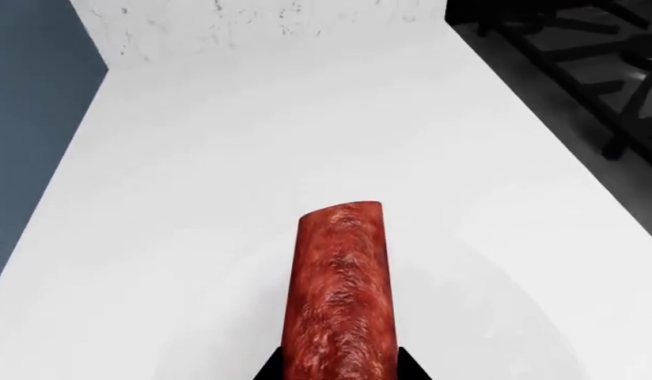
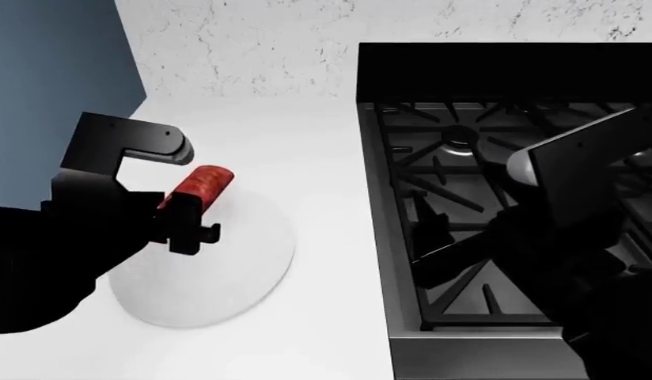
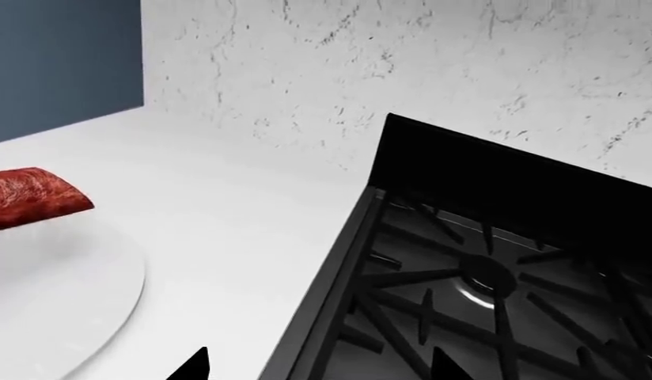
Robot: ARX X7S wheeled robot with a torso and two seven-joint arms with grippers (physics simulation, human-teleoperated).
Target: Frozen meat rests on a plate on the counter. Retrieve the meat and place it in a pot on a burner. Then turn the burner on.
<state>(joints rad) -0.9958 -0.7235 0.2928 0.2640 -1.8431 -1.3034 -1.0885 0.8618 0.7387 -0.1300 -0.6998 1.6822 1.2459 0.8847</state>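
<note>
- meat [image 2: 202, 185]: red, pale marbling, elongated chunk, raised off the plate, over its 12 o'clock edge
- plate [image 2: 225, 273]: flat white round, on white counter [image 2: 326, 142], at 9 o'clock of the stove
- burner [image 2: 458, 141]: silvery head under black grates, unlit

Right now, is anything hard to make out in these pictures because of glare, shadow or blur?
Head view: sharp, but both arms are flat black silhouettes and the white plate nearly blends into the counter. Left wrist view: the meat is crisp, the plate's rim barely visible. Right wrist view: a bright glint on the burner.
</note>
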